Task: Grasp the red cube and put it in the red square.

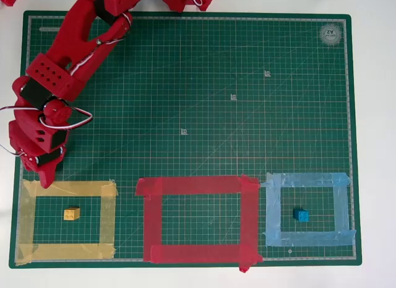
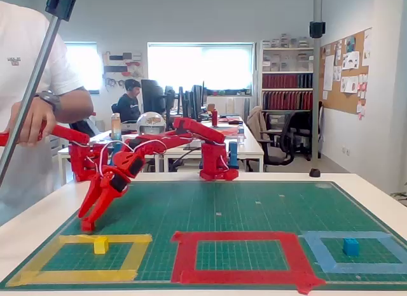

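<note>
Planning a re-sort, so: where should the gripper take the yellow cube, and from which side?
Probably from above, closing on two opposite side faces of the yellow cube: it sits flat on the mat inside the yellow tape frame, all sides free.

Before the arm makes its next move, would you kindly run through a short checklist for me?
1. Gripper open or shut: cannot tell.
2. Red cube held in the gripper: cannot tell.
3. Red square shows bare mat inside, ready to receive: ok.
4. Gripper over the red square: not ok; it is by the yellow frame's upper left corner.
5. Yellow cube and blue cube lie inside their own frames: ok.
</note>
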### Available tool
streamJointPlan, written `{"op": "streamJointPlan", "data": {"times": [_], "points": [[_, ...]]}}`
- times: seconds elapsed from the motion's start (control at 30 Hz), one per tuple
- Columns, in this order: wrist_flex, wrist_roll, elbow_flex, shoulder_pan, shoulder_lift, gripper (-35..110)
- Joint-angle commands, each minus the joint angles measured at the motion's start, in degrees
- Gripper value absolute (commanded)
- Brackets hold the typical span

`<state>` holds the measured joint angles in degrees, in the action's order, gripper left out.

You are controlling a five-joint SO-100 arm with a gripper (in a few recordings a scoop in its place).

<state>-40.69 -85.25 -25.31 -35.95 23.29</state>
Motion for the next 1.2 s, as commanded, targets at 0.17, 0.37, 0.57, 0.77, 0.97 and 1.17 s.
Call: {"op": "streamJointPlan", "data": {"times": [0.17, 0.37, 0.57, 0.77, 0.97, 1.17], "points": [[1.14, -1.05, -0.53, 0.09, 3.43, 21], [1.14, -0.97, -3.16, -0.53, 6.24, 21], [1.14, -0.88, -2.99, -1.05, 6.59, 21], [1.14, -0.79, -3.25, -1.14, 7.21, 21], [1.14, -0.79, -3.52, -1.58, 7.38, 21], [1.14, -0.79, -4.04, -1.85, 7.38, 21]]}}
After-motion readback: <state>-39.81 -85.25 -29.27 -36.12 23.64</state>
